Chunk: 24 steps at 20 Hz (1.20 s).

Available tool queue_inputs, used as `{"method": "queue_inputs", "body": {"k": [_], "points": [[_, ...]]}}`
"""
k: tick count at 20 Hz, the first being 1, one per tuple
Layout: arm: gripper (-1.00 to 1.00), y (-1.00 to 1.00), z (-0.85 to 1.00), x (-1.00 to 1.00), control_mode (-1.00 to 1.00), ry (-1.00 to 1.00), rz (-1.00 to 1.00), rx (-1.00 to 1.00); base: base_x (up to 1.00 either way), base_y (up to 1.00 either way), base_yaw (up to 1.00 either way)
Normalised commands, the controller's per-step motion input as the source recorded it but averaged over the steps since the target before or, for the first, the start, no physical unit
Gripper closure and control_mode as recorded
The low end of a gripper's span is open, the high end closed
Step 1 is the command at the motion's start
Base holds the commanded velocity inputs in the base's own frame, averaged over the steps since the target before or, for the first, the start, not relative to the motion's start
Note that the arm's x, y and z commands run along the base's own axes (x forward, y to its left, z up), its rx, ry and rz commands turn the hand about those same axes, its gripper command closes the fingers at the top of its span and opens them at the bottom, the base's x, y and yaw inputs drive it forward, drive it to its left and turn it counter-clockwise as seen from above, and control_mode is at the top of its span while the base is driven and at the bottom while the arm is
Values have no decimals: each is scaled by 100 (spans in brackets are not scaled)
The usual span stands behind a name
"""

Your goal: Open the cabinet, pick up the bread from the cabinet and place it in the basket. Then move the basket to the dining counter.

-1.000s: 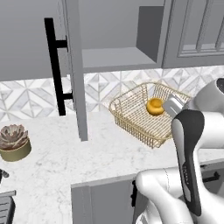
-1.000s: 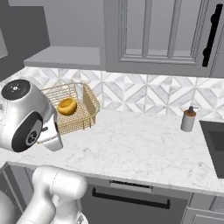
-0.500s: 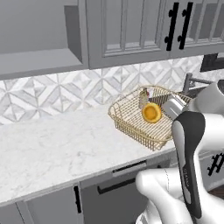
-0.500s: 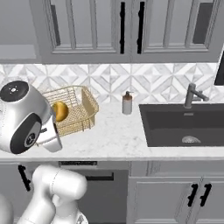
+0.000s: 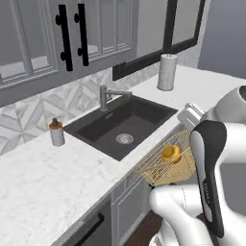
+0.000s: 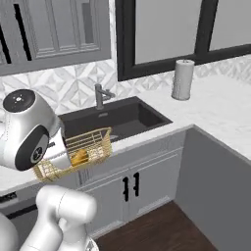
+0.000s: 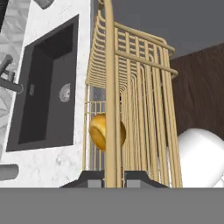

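Note:
My gripper (image 7: 114, 178) is shut on the rim wire of the gold wire basket (image 7: 131, 87), one dark fingertip on each side of it. The basket (image 5: 163, 170) hangs in the air just off the counter's front edge, in front of the sink, tilted a little. The bread (image 5: 170, 153), a small golden bun, lies inside it. From the right the basket (image 6: 73, 153) and the bread (image 6: 79, 157) sit low beside my arm's big white joint. The hand view has the bread (image 7: 104, 130) behind the wires. The cabinet and the dining counter are out of view.
A dark sink (image 5: 120, 126) with a grey faucet (image 5: 108, 96) is set in the marble worktop (image 5: 43, 182). A soap dispenser (image 5: 56, 133) stands left of it, a paper towel roll (image 5: 167, 72) at the corner. Dark wood floor (image 6: 162, 230) lies below the basket.
The whole scene has swung as the base turned along the worktop: the sink and window corner came into view. The basket with the bread stayed in my gripper and now hangs past the counter edge.

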Motion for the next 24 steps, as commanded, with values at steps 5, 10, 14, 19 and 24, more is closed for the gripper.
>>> {"method": "queue_inputs", "body": {"k": [5,10,14,19,24], "points": [[100,0,0,0,100,0,0,0,0,-64,-83],[100,0,0,0,100,0,0,0,10,-60,-79],[100,0,0,0,100,0,0,0,40,-59,-67],[100,0,0,0,100,0,0,0,43,-58,-59],[100,0,0,0,100,0,0,0,55,-66,-38]]}}
